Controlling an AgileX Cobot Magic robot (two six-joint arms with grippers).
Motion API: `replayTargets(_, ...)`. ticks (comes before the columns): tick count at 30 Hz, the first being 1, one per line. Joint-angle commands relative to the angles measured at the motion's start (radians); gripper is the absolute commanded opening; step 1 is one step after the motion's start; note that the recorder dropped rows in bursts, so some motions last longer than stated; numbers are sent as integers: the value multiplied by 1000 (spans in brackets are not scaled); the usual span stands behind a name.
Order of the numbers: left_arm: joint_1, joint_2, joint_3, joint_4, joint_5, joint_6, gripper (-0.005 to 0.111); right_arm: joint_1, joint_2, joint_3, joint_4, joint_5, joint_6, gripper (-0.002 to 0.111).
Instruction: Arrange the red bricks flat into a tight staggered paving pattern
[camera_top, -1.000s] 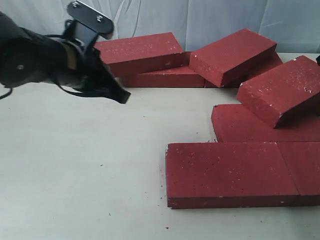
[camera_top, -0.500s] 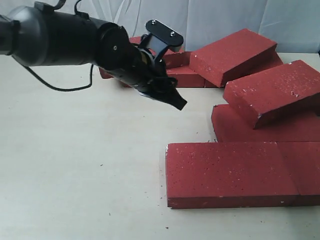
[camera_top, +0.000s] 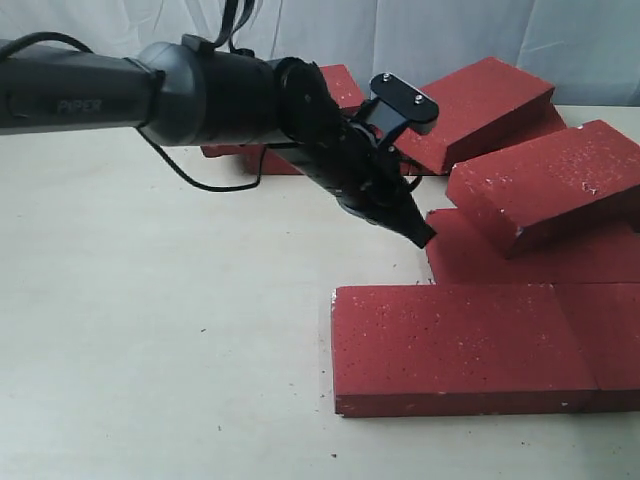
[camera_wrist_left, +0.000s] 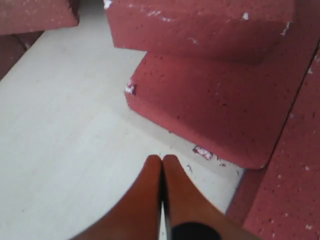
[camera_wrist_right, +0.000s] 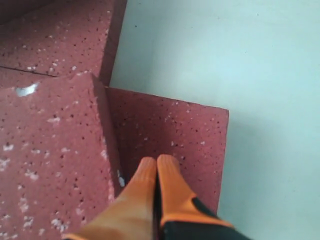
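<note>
**Exterior and wrist views.** The left pincer (camera_top: 424, 237) is clenched on nothing, its fingertips (camera_wrist_left: 161, 161) pressed together. It points toward 4 o'clock, just beside the near corner of the second-row brick (camera_top: 470, 255).

The red bricks lie from centre to 3 o'clock on the worktop (camera_top: 150, 330):
- a front-row brick (camera_top: 450, 345) lies flat at 5 o'clock;
- the second-row brick lies behind it;
- a tilted brick (camera_top: 550, 180) leans on the second-row brick;
- a loose back pile (camera_top: 470, 100) sits at 1 o'clock.

The right pincer (camera_wrist_right: 156, 164), likewise clenched and empty, hangs over a lower brick (camera_wrist_right: 170, 130) beside a raised brick (camera_wrist_right: 50, 165). We cannot tell whether it touches.

**Hazards.** We judge the chief risk to be an off-centre push. Pressure at that corner would turn the second-row brick rather than slide it, and a wedge-shaped gap would open against the front row. The tilted brick, resting only on an edge, could then slip and drop onto the laid course, chipping or displacing it. The narrow tip may also ride up over the rough edge and lose the brick.

**Change.** One second earlier the left arm stood at 10 o'clock; it has since swung to centre. The tilted brick has shifted toward 9 o'clock. The front row is unmoved.
</note>
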Motion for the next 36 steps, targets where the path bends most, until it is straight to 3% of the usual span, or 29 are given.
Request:
replayTargets(1, -17, 67, -92, -19, -6, 6, 0, -3, 23, 3, 1, -14, -9, -1)
replayTargets(12, -59, 282, -387, -53, 56, 6, 0, 26, 34, 3, 13, -12, -9, -1)
replayTargets(26, -59, 286, -452, -91, 30, 6, 0, 64, 23, 3, 23, 79, -13, -1)
replayTargets(36, -55, 225, -471, -12, 87, 2, 0, 71, -130, 3, 34, 173, -10, -1)
